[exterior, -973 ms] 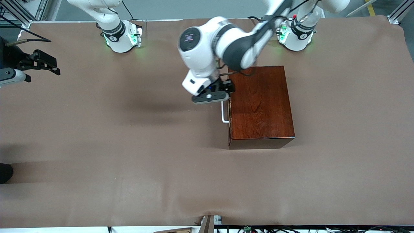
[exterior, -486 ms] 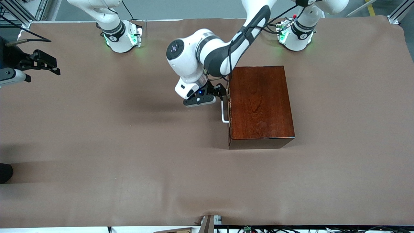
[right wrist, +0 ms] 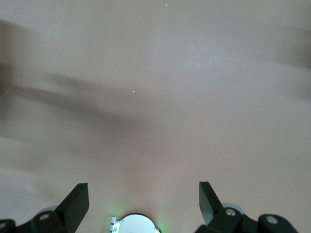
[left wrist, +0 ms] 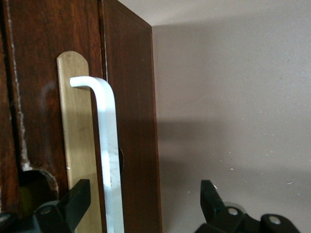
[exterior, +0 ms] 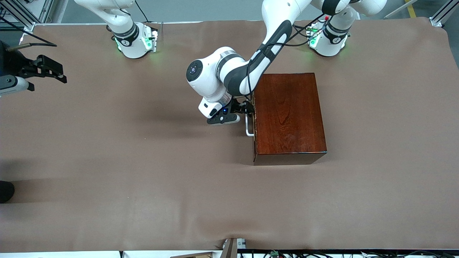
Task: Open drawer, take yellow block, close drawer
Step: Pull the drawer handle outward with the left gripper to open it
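1. Wooden box [exterior: 289, 116] seated on the table [exterior: 143, 179] toward the left arm's end, well in from every edge, nearest the edge where the arm bases stand. Drawer [left wrist: 63, 121] fully shut, front flush with the box face.
2. White bar handle [exterior: 248, 127] projecting from the drawer front; also seen in the left wrist view [left wrist: 108, 155], mounted on a pale wooden strip.
3. Left gripper [exterior: 247, 109] at the handle's end nearer the bases, fingers spread wide, nothing clamped. One fingertip [left wrist: 73, 199] against the drawer front, inside the bar; the other well clear on the outside.
4. Right gripper [exterior: 48, 70] waiting over the table's edge at the right arm's end, fingers apart, empty.
5. Yellow block not visible; presumably inside the shut drawer.
6. Step in hand, judged: grasp of the handle. Recommended: centre the bar between the fingers, move toward mid-length of the bar, close firmly, then pull straight out, square to the drawer front.
7. Risk: off-centre grip likely to skew the drawer or drag the box.
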Action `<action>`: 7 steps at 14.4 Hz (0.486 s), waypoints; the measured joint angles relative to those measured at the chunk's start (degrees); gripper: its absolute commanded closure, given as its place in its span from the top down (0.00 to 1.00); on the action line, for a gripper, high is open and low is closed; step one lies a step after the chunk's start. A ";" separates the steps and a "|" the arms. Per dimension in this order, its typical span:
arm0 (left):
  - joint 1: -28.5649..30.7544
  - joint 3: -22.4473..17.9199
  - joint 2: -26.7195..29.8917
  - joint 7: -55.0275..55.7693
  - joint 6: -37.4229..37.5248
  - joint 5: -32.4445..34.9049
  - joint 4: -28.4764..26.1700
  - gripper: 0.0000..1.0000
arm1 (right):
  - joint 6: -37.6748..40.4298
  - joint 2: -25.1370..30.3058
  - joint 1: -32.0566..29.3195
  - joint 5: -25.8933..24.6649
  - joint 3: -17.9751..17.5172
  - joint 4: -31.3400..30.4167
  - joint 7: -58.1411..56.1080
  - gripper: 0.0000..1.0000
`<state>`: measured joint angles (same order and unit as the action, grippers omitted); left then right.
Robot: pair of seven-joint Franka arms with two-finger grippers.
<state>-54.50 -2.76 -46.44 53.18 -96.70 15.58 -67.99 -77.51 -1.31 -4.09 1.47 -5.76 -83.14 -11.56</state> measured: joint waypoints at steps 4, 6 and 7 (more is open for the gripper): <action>0.03 -0.10 -0.50 -0.10 -0.84 0.00 -0.05 1.00 | 0.00 0.00 0.00 0.00 0.00 0.00 0.00 1.00; 0.04 -0.10 -0.67 0.83 -3.10 0.00 -0.06 1.00 | 0.00 0.00 0.00 0.00 0.00 0.00 0.00 1.00; 0.05 -0.11 -0.68 1.56 -3.73 -0.03 -0.07 1.00 | 0.00 0.00 0.00 0.00 0.00 0.00 0.00 1.00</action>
<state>-54.46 -2.87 -47.12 54.74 -100.43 15.55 -68.06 -77.51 -1.31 -4.09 1.47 -5.76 -83.14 -11.56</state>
